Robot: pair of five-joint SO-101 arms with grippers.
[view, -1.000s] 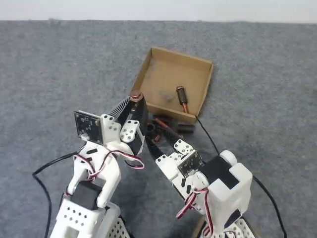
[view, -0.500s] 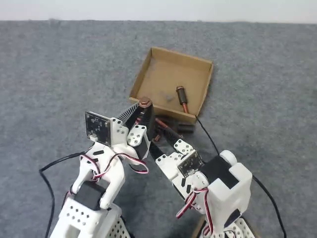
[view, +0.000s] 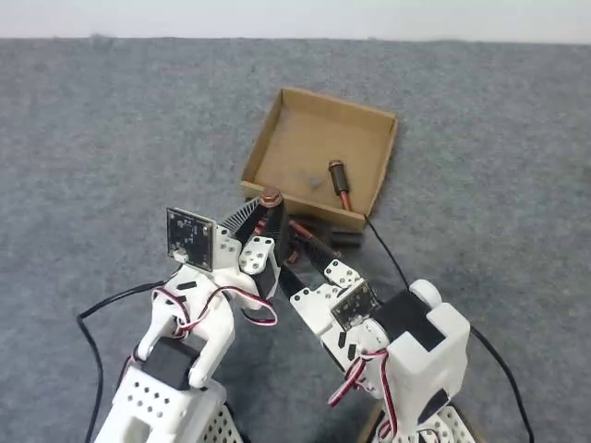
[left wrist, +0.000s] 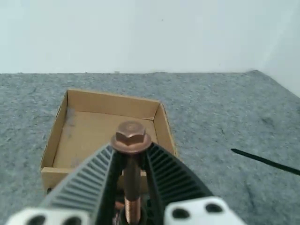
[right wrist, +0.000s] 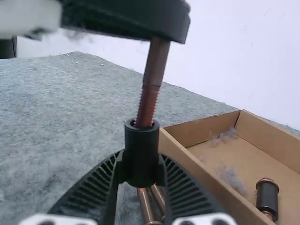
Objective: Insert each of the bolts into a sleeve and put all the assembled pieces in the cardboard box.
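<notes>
High cam: fixed, above + behind both arm bases, tilted down & fwd over the grey table (view: 111, 120). Mid range, cardboard box (view: 300, 138) near frame ctr, wall strip along top. L wrist cam: sits behind left gripper (left wrist: 131, 157), looks out along its fingers at low angle, v. close on bolt (left wrist: 131, 136) head, box beyond, wall behind. R wrist cam: behind right gripper (right wrist: 140, 166), low, angled slightly up, v. close on sleeve (right wrist: 140, 150). Shared: all 3 see bolt + box; R wrist catches a box corner.

Left claw (left wrist: 131, 154), pinching a bolt (left wrist: 131, 136) upright, hangs directly over right claw (right wrist: 140, 165), clamped on a sleeve (right wrist: 140, 143).
</notes>
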